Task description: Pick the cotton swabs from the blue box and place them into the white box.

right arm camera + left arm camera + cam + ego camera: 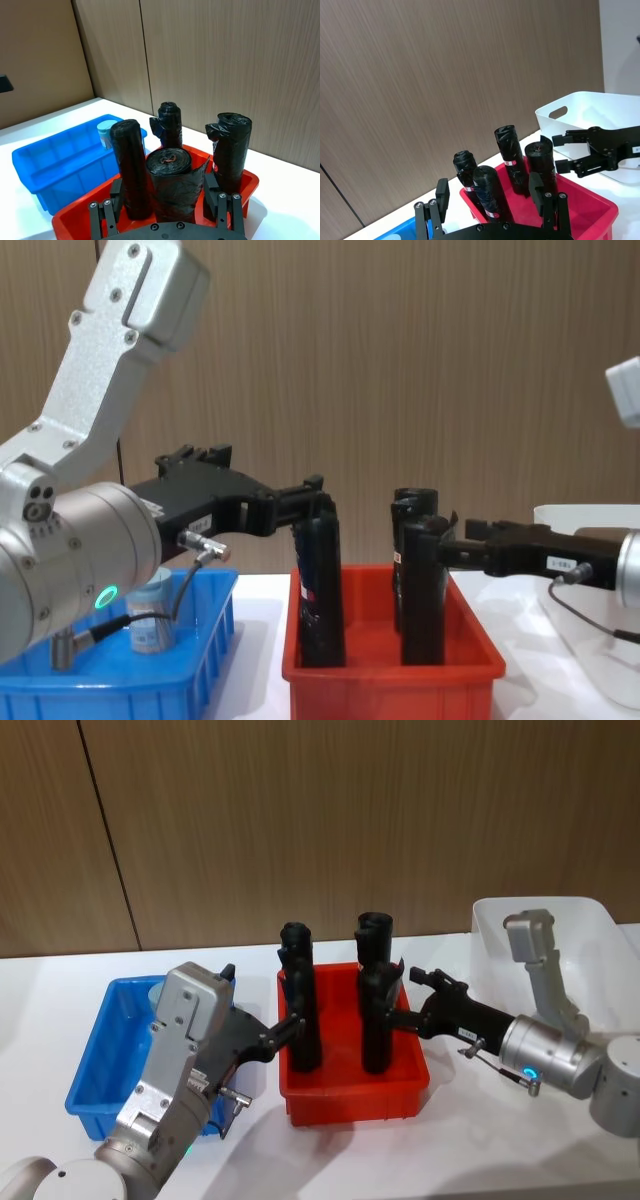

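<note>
One cotton swabs jar (105, 134) with a pale blue lid stands in the far corner of the blue box (100, 1060); it also shows low behind my left arm (150, 620). The white box (590, 930) stands at the right. My left gripper (285, 1030) is open over the red bin's left side, its fingers (440, 192) spread wide with nothing in them. My right gripper (410, 1000) is open too, reaching leftward over the red bin's right rim, between the white box and the black cylinders.
A red bin (350, 1105) sits between the two boxes and holds several tall black cylinders (300, 1010) standing upright, right in front of both grippers. A wood-panelled wall runs along the back of the white table.
</note>
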Controlling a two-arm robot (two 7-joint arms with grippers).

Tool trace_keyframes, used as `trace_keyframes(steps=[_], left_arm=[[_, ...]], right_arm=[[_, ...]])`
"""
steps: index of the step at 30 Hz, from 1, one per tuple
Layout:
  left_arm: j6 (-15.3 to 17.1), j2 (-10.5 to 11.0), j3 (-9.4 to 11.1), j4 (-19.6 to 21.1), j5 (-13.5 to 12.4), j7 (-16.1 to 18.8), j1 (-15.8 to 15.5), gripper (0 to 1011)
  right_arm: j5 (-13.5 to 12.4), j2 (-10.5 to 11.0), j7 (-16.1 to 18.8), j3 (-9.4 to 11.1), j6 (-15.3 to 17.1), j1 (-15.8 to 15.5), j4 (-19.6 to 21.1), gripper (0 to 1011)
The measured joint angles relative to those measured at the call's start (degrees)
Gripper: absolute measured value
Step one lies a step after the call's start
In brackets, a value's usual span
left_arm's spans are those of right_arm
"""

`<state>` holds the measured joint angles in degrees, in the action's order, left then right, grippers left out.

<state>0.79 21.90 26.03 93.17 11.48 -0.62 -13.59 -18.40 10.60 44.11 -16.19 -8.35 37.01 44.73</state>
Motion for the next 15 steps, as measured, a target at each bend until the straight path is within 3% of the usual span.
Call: trace_keyframes(steps=[15], left_arm=[[0.0, 0.0, 0.0, 0.0, 0.0, 0.0, 0.0, 1004]], right_arm=[[1.2, -2.2, 0.5, -0.9, -3.5, 5.5, -10.1, 1001]])
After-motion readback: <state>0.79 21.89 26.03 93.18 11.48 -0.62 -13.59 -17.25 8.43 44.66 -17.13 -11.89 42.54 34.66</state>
